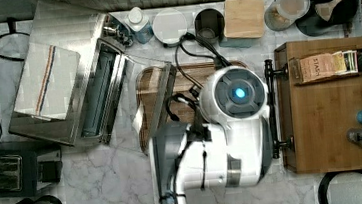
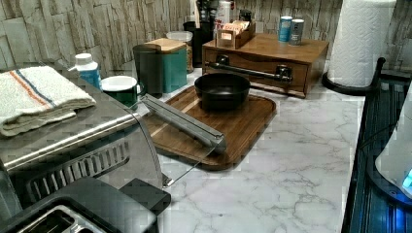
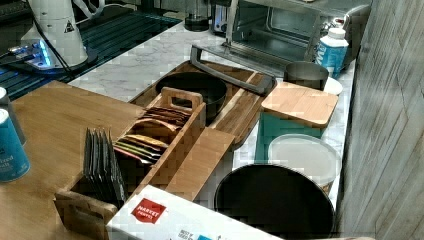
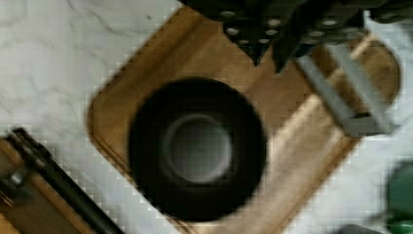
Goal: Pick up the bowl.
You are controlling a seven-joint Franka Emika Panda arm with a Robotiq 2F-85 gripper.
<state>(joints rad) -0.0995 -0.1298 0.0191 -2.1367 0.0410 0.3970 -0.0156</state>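
On the wooden tray [image 2: 243, 128], near its drawer-box end: black bowl [image 2: 222, 90], upright, empty, untouched.
Wrist view looks straight down on the bowl [image 4: 197, 148], with the gripper [image 4: 265, 56] high above it and off past the rim, toward the open toaster-oven door [image 4: 348, 92]; fingertips look close together, nearly touching, nothing held. Bowl is round, so no long axis to line up with; any rim spot works. In the top view the arm [image 1: 221, 128] hangs over the tray and covers the bowl. Judgement: approach not yet finished, fingers need to spread, shift over the rim, then descend so one finger goes inside the wall.
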